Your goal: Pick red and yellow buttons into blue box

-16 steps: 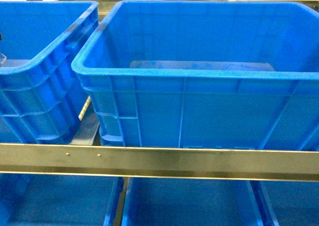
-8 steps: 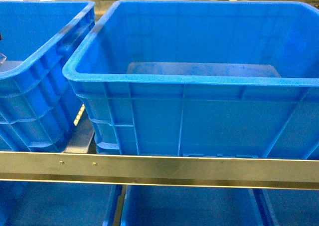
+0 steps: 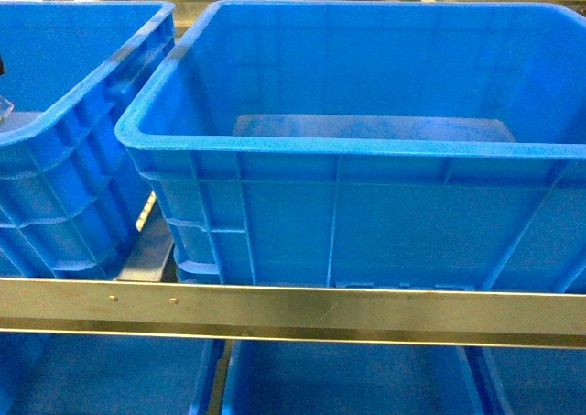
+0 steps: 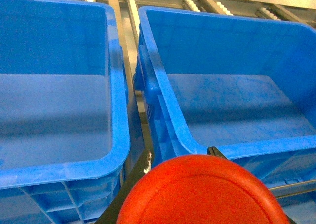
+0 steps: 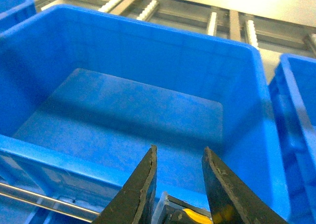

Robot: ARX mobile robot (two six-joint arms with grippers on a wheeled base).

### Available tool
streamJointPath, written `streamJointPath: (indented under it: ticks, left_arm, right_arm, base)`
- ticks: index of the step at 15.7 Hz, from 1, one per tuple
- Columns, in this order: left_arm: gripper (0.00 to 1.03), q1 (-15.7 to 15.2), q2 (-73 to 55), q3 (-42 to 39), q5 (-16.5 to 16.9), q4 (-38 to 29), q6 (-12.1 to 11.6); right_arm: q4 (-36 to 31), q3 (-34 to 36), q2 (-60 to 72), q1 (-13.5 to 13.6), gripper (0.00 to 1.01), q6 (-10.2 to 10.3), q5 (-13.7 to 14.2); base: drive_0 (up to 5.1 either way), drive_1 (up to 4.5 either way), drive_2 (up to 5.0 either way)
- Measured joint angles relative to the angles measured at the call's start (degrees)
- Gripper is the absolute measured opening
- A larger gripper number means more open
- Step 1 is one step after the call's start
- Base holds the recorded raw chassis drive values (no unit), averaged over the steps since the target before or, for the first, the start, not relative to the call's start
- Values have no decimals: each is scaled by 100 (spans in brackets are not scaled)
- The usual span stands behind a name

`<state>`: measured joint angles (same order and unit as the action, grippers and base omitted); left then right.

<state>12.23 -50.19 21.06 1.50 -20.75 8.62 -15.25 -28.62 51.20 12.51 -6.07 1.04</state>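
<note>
The blue box (image 3: 348,149) fills the middle of the head view, deep and bare inside; neither gripper shows there. In the left wrist view my left gripper (image 4: 180,154) is shut on the red button (image 4: 202,194), whose cap hides most of both fingers (image 4: 131,189). It hangs before the near rim of the blue box (image 4: 163,90), over the gap to the left crate. In the right wrist view my right gripper (image 5: 178,151) holds the yellow button (image 5: 195,216) low between its fingers (image 5: 140,189), just short of the near rim of the blue box (image 5: 59,157).
A second blue crate (image 3: 73,131) stands left of the box, with a narrow gap between them. A steel rail (image 3: 293,310) runs across the front, with more blue crates (image 3: 348,378) below it. Roller tracks (image 5: 212,21) lie behind the box.
Between the first two frames the head view shifted, so the crates slid left and a little lower. Nothing differs since half a second ago.
</note>
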Motion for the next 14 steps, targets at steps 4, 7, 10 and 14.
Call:
streamJointPath:
  ticks: [4, 7, 10, 14]
  left_arm:
    - [26, 0, 0, 0, 0, 0, 2]
    - [26, 0, 0, 0, 0, -2, 0]
    - [26, -2, 0, 0, 0, -2, 2]
    - [26, -7, 0, 0, 0, 0, 2]
  right_arm:
    - [-382, -997, 1467, 710, 27, -175, 22]
    - [-188, -1965, 2490, 699, 27, -326, -151]
    - [295, -3051, 3593, 612, 27, -529, -317]
    - [1386, -4024, 4806, 424, 27, -713, -254]
  base:
    - [0, 0, 0]
    - [0, 0, 0]
    - [0, 0, 0]
    - [0, 0, 0]
